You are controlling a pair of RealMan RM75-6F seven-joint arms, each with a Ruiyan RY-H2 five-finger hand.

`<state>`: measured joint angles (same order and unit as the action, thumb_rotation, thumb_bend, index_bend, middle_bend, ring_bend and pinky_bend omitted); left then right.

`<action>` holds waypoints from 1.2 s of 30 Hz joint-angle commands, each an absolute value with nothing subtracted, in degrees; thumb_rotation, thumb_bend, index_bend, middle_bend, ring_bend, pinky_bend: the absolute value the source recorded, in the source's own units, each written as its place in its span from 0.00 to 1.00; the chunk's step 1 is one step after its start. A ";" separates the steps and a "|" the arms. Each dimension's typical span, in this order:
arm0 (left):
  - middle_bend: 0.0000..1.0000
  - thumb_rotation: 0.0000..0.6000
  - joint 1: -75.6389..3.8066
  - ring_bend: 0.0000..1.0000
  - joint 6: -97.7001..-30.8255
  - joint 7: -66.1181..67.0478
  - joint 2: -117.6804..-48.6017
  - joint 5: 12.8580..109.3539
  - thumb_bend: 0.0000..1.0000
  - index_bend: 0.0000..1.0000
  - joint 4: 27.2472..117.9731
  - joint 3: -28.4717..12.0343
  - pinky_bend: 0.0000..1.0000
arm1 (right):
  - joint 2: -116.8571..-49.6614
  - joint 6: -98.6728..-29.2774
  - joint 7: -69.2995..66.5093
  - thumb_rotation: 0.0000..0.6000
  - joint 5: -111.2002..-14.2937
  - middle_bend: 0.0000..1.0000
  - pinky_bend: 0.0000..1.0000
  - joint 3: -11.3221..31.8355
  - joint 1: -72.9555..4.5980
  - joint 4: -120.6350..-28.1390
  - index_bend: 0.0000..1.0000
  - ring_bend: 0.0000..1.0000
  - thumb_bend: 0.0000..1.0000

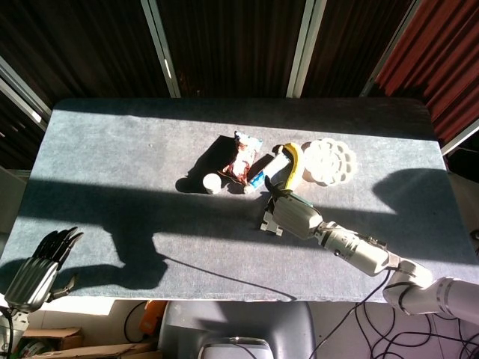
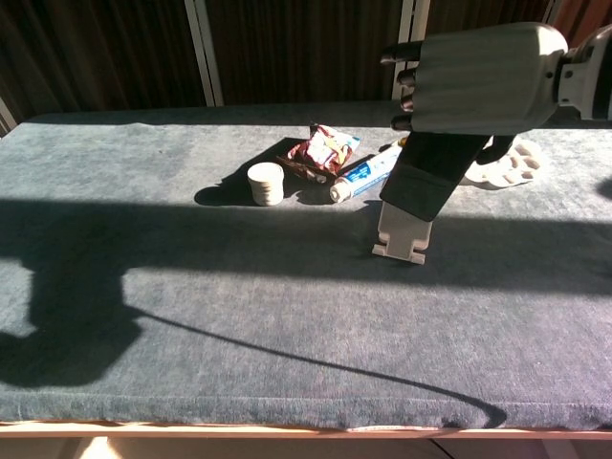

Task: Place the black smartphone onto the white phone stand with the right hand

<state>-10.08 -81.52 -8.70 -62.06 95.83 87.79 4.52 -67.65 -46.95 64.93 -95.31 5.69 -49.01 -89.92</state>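
Note:
My right hand (image 2: 478, 78) (image 1: 296, 217) holds the black smartphone (image 2: 427, 177) from above, its lower end hanging tilted just over the top of the white phone stand (image 2: 402, 237) (image 1: 271, 218). The stand sits upright near the table's middle, partly covered by the phone and hand. In the head view the phone is hidden under the hand. My left hand (image 1: 34, 273) hangs off the table's front left corner, fingers apart and holding nothing.
Behind the stand lie a toothpaste tube (image 2: 363, 175), a snack packet (image 2: 323, 150), a banana (image 1: 292, 166) and a white flower-shaped dish (image 1: 330, 161). A small white round container (image 2: 265, 184) stands to the left. Grey cloth covers the table (image 2: 191, 316).

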 commanded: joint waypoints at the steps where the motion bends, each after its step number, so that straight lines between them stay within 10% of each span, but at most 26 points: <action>1: 0.00 1.00 -10.19 0.00 -81.10 -8.51 -62.13 95.42 0.40 0.00 87.84 4.38 0.00 | -68.00 -46.15 64.58 1.00 -94.31 0.65 0.25 5.77 -49.21 -89.78 0.95 0.41 0.31; 36: 0.00 1.00 -10.65 0.00 -79.50 -7.03 -62.44 94.44 0.40 0.00 88.30 4.16 0.00 | -74.23 -43.28 66.32 1.00 -89.81 0.65 0.25 4.19 -51.17 -84.18 0.95 0.41 0.30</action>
